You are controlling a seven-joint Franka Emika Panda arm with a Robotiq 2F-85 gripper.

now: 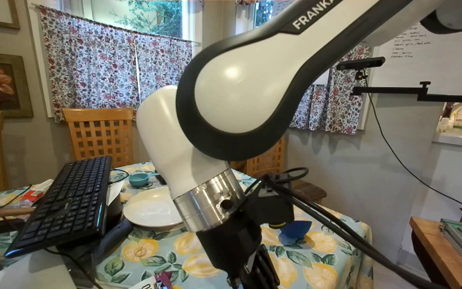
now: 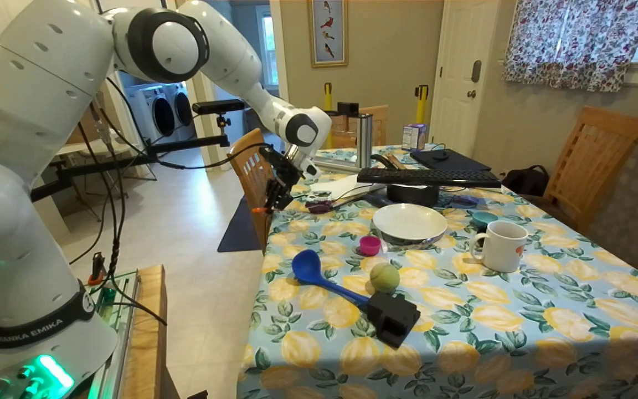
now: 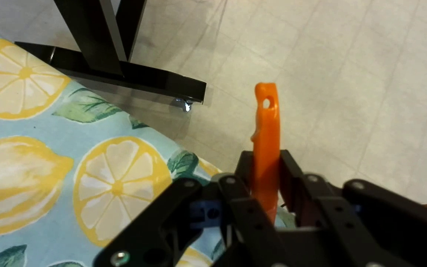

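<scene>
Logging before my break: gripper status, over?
Black robotic gripper: closed on orange plastic-looking strip. Holed end shows against pale tiled floor. Brown wooden chair behind gripper in an exterior view; clearance unclear.

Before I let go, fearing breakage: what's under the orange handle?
In the wrist view, pale floor shows beside the orange handle; the handle and gripper cover what lies directly beneath.

On the table [image 2: 463, 338] I see a blue ladle [image 2: 325, 282] with a ball [image 2: 385, 277] just beside it and a black block [image 2: 392, 318] at its end. A pink cup [image 2: 370, 245] sits near a white plate [image 2: 410, 220].
</scene>
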